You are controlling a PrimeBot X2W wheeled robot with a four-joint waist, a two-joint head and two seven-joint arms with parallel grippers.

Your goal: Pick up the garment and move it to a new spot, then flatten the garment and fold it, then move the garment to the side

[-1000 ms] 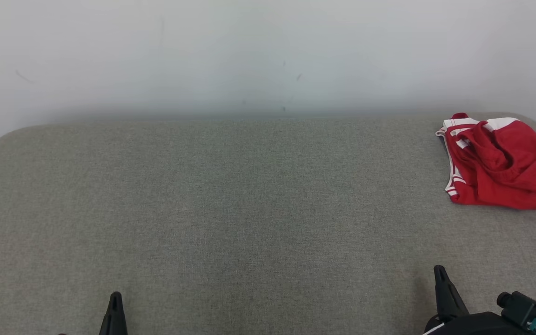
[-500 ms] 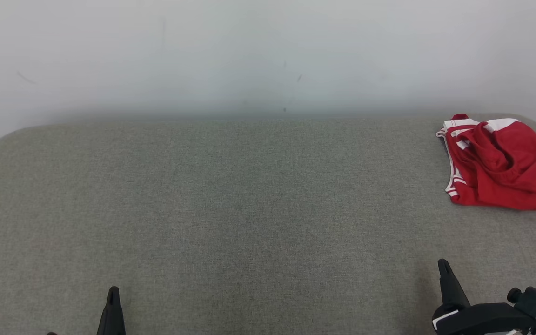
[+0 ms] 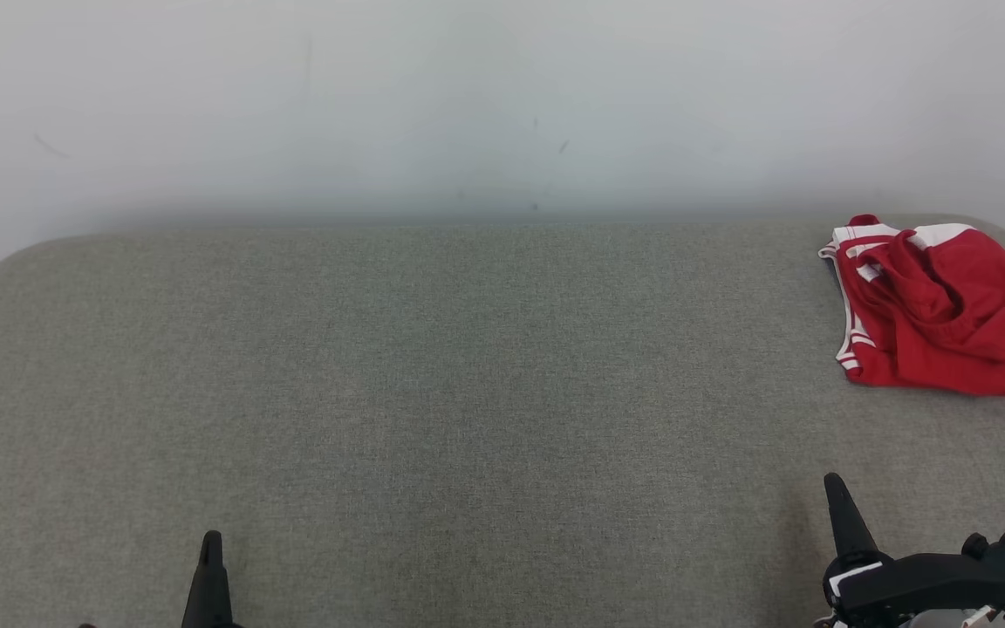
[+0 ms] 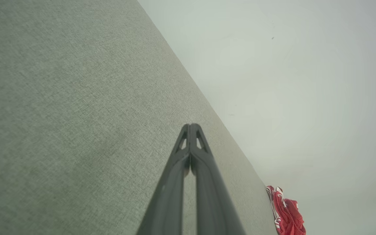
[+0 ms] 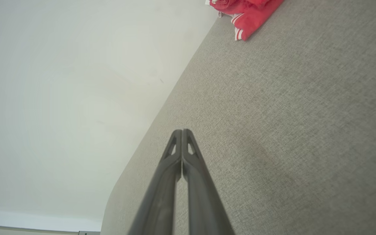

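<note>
The garment (image 3: 947, 305) lies in a heap at the far right corner of the desk (image 3: 468, 392), close to where the grey cloth top meets the pale wall (image 3: 468, 105). It is bright red, bunched into soft folds, with nothing smoothed flat. Down its left edge runs a white band crossed by thin red stripes, curving around the lower corner. A white panel shows along its far edge, and there is a small white patch among the creases near the top left. Its right side runs off the edge of the head view, so I cannot make out its whole shape or what sort of clothing it is.

Both arms sit low at the near side of the desk, well apart from the red heap. The left pincer (image 3: 210, 545) pokes up at the lower left as one dark point. Its own wrist view shows the two fingers pressed together at the tips (image 4: 191, 125) with nothing between them, and the garment (image 4: 287, 212) small in the distance. The right pincer (image 3: 834, 484) stands at the lower right, also drawn together to a single point (image 5: 182, 131) and holding nothing. From that wrist the garment (image 5: 250, 13) shows at the top edge, its striped corner nearest.
</note>
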